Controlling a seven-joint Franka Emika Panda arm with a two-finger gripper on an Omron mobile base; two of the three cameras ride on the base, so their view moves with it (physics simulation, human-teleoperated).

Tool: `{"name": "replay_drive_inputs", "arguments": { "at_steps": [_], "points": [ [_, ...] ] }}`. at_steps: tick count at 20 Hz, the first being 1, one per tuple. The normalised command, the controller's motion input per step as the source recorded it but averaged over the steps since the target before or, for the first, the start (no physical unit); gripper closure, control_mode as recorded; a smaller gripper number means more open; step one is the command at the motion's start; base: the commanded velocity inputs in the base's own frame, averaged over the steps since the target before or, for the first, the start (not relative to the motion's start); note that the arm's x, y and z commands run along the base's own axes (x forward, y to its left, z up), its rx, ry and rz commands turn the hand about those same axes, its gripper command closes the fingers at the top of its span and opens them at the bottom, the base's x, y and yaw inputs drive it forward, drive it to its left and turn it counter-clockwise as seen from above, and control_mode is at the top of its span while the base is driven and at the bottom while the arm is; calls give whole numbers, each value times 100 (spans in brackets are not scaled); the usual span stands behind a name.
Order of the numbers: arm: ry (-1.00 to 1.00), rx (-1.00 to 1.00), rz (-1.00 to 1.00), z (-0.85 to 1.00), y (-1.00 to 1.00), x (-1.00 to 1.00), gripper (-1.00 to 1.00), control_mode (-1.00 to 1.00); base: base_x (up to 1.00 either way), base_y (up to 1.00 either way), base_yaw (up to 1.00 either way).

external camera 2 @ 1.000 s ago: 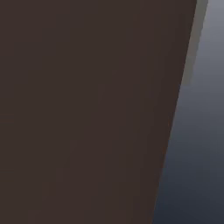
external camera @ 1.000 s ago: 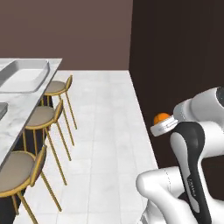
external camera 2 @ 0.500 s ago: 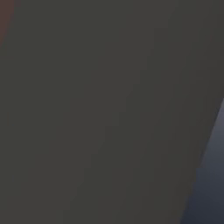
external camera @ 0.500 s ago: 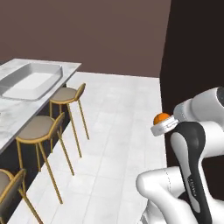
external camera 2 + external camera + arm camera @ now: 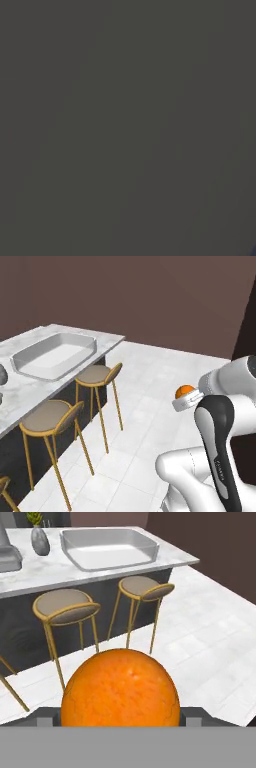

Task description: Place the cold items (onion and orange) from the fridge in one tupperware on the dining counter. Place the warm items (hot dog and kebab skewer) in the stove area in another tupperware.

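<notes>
Left base view: orange [image 5: 185,390] sits at the end of the tool [image 5: 186,398], carried high over the floor, well apart from the counter [image 5: 30,390]. The tub [image 5: 54,354] lies on the counter near its far end, stools [image 5: 98,376] tucked along the edge. Risk: arm or base clips a stool on approach, since they stand between robot and counter.

Right base view: flat dark surface, nothing to tell.

Hand view: orange [image 5: 120,689] fills the lower middle, tool clamped on it with wide jaws, fingertips [image 5: 197,714] just showing at its sides. Round fruit held near its widest part; a jolt could roll it out onto the floor. Tub [image 5: 107,548] is ahead with a vase [image 5: 40,540] near it; a release short of the rim lands the orange on the counter and it rolls off.
</notes>
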Motion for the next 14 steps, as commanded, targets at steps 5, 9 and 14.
{"name": "replay_drive_inputs", "arguments": {
  "at_steps": [5,9,14],
  "points": [
    [0,0,0,0,0,0,100,100,100,-61,47],
    [0,0,0,0,0,0,100,100,91,-54,48],
    [0,0,0,0,0,0,100,100,89,-40,47]
  ]
}}
